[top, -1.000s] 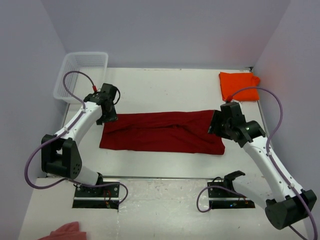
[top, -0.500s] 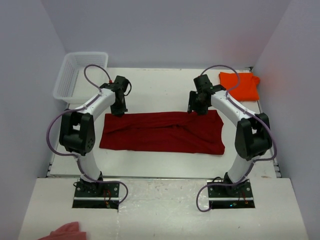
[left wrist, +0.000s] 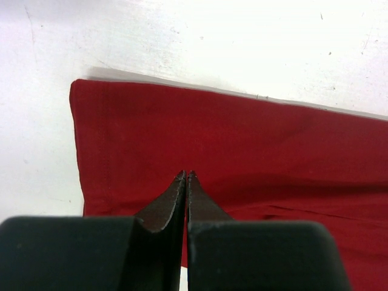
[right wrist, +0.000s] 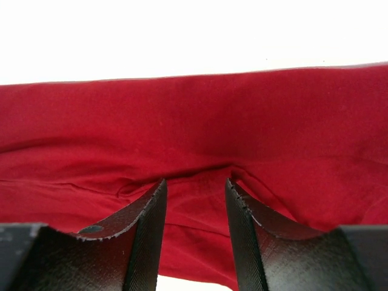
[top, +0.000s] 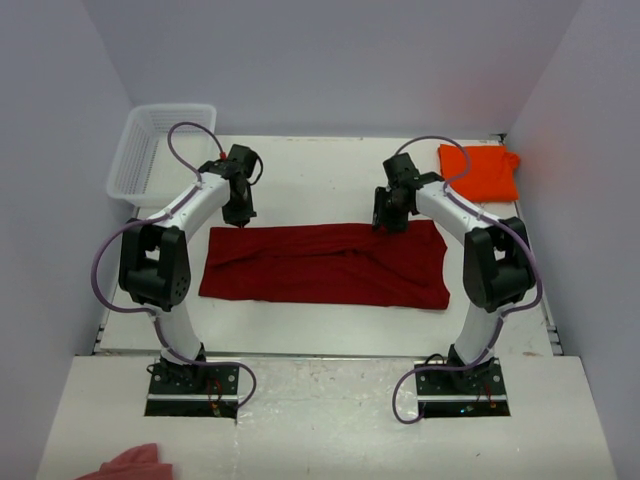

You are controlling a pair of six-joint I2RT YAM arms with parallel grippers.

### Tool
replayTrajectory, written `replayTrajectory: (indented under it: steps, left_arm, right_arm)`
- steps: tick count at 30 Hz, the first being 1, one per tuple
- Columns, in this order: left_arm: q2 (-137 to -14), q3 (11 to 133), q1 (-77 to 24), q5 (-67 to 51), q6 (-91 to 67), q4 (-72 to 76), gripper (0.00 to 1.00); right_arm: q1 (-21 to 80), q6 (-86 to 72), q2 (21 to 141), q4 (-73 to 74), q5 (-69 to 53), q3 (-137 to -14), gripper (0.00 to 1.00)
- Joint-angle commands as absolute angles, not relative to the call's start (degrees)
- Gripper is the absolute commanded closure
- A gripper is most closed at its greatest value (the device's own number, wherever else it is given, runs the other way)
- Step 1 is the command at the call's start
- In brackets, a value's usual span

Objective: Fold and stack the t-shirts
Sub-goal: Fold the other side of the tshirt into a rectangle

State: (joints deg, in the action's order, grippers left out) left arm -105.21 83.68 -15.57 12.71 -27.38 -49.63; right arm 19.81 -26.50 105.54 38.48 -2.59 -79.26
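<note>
A dark crimson t-shirt (top: 325, 265) lies on the table as a long flat strip. A bright orange t-shirt (top: 480, 170) sits folded at the back right. My left gripper (top: 238, 212) is at the strip's back left corner, shut; in the left wrist view its tips (left wrist: 186, 176) meet over the red cloth (left wrist: 242, 145) with no cloth seen pinched. My right gripper (top: 388, 222) is at the back edge, right of the middle. Its jaws (right wrist: 195, 185) stand apart, held above the red cloth (right wrist: 194, 121), with nothing between them.
A clear plastic basket (top: 160, 140) stands at the back left corner. A pale pink cloth scrap (top: 135, 465) lies on the near shelf at the bottom left. Grey walls close in the table on three sides.
Both arms swung from the strip's two ends to its back edge. My left gripper went from open to shut. My right jaws have narrowed above the cloth.
</note>
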Motion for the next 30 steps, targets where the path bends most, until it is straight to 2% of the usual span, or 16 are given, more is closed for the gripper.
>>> replayTrajectory:
  steps: [1, 19, 26, 27, 30]
  left_arm:
    - [-104.5, 84.6, -16.0, 12.1, -26.2, -49.0, 1.0]
    - [-103.7, 82.6, -16.0, 12.2, -26.1, -48.3, 1.0]
    - [-103.1, 81.9, -16.0, 12.3, -26.1, -47.7, 1.0]
    - [-103.0, 81.6, -16.0, 12.3, -26.1, -47.6, 1.0]
    - [-102.7, 81.1, -16.0, 12.2, -26.1, -47.5, 1.0]
  right_arm:
    - [19.5, -26.3, 105.8, 36.6, -2.8, -78.2, 0.56]
    - [19.4, -26.5, 107.4, 33.2, -3.3, -74.4, 0.61]
    - [19.3, -26.5, 107.5, 32.9, -3.3, -74.6, 0.83]
    - [19.4, -26.4, 107.0, 32.8, -3.3, -74.5, 0.91]
    - [19.5, -25.9, 105.3, 32.5, -3.3, -73.5, 1.0]
